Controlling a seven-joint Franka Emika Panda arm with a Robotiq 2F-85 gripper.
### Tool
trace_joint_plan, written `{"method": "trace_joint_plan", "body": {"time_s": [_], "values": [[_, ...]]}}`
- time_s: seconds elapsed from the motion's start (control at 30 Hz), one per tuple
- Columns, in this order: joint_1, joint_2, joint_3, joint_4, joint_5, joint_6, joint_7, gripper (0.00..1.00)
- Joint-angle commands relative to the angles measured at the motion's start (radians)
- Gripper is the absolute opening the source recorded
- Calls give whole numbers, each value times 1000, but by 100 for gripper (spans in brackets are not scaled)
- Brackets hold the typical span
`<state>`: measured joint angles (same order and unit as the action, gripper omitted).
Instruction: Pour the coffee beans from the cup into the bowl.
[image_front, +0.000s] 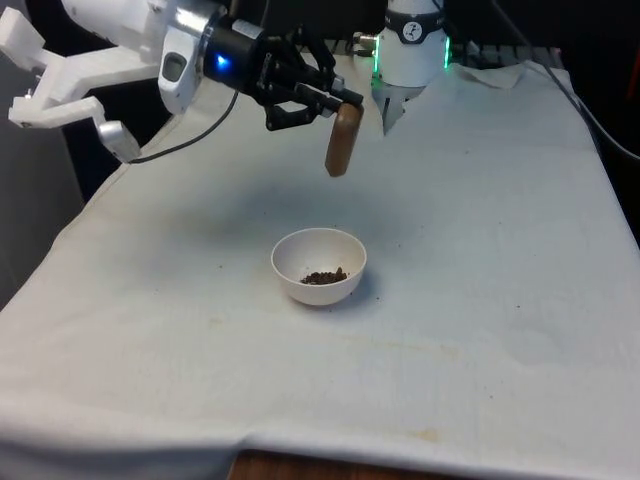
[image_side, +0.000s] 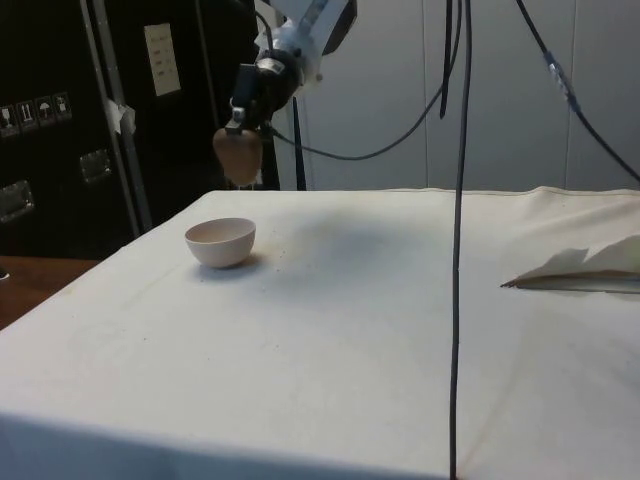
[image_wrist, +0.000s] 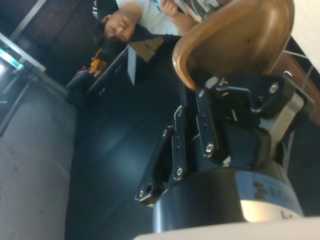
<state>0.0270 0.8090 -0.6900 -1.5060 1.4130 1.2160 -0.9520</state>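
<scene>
White cloth (image_front: 480, 330) covered the table, bare across the lower frame. Near the front view's centre sat the white bowl (image_front: 319, 264) — dark coffee beans (image_front: 325, 276) lay in its bottom. Above and behind it, toward the upper middle, the gripper (image_front: 335, 103) hung with its fingers clenched on the rim of a brown wooden cup (image_front: 342, 140) — tipped steeply, mouth turned sideways. In the wrist view a person (image_wrist: 131, 22) showed beyond.

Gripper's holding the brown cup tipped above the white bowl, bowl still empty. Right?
Not quite: the bowl is not empty. The front view shows coffee beans lying in its bottom. The rest holds: the gripper holds the brown cup tipped in the air above the bowl.
</scene>
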Motion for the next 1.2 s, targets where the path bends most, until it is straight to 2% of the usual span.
{"method": "trace_joint_plan", "body": {"time_s": [0.0,0.03,0.07,0.1,0.13,0.33,0.37,0.4,0.63,0.67,0.7,0.87,0.9,0.93,0.97,1.17], "values": [[16,-12,-11,-15,-10,21,-6,0],[19,-18,-11,-21,-23,24,-17,0],[4,-6,0,-5,-13,3,-11,0],[20,-20,-11,-23,-30,26,-24,0],[22,-22,-11,-25,-37,28,-30,0],[29,-33,-10,-35,-79,47,-78,0],[16,-23,0,-22,-73,27,-72,0],[29,-33,-10,-35,-85,50,-85,0],[32,-35,-10,-34,-118,68,-143,0],[19,-26,0,-22,-113,47,-139,0],[33,-35,-10,-34,-122,71,-151,0],[37,-37,-10,-35,-143,88,-197,0],[37,-37,-10,-35,-147,90,-203,0],[24,-27,0,-22,-143,70,-201,0],[39,-38,-10,-37,-152,93,-210,0],[53,-55,-11,-59,-188,116,-249,0]]}}
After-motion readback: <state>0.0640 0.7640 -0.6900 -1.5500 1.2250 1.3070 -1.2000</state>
